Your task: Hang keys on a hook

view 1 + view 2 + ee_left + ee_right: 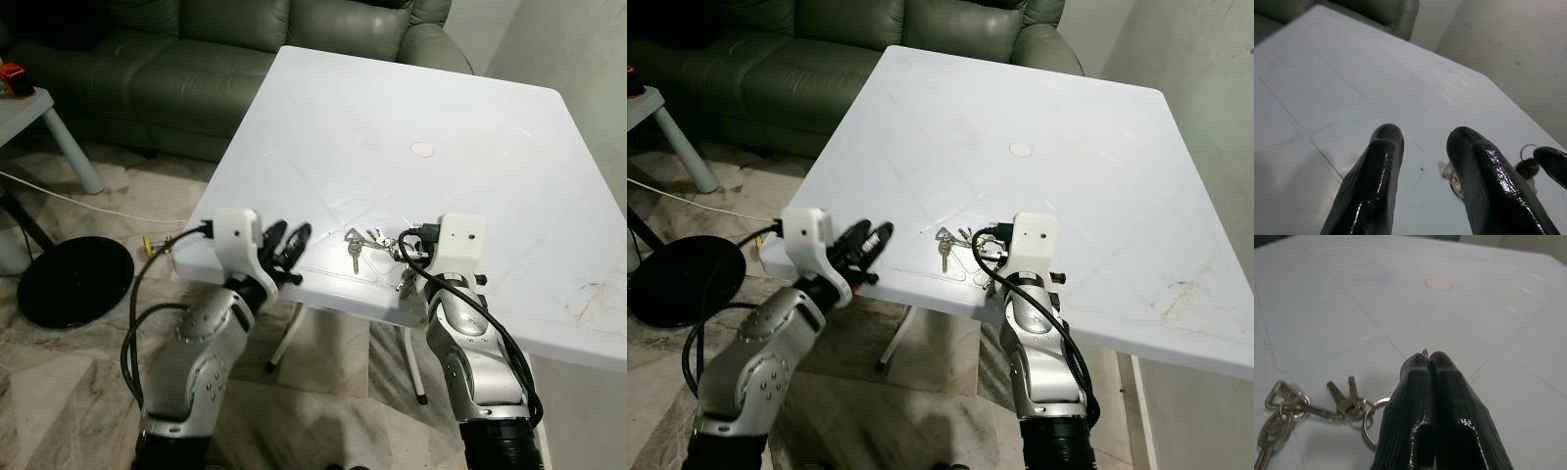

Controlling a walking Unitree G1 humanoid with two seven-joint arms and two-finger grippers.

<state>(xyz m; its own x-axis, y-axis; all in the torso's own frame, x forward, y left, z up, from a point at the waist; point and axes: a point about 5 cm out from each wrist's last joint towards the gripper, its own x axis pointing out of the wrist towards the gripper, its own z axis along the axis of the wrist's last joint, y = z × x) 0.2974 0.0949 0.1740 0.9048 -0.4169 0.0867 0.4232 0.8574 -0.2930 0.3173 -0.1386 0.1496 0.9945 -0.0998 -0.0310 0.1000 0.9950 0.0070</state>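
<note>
A bunch of silver keys [357, 244] lies on the white table [392, 108] close to its near edge. My right gripper [436, 239] is low over the table at the bunch's right end. In the right wrist view its fingers [1449, 396] are pressed together, with a sliver of metal ring at their tips and the key ring [1368, 427] running under them. The keys [1344, 405] fan out beside them on the tabletop. My left gripper [285, 245] is open at the table's near edge, left of the keys, with nothing between its fingers [1378, 166]. No hook can be seen.
A dark green sofa [196, 59] stands behind the table. On the floor to the left are a black round base [73, 279], a white cable and a small side table [39, 108] with a red object. A pale wall [588, 59] is on the right.
</note>
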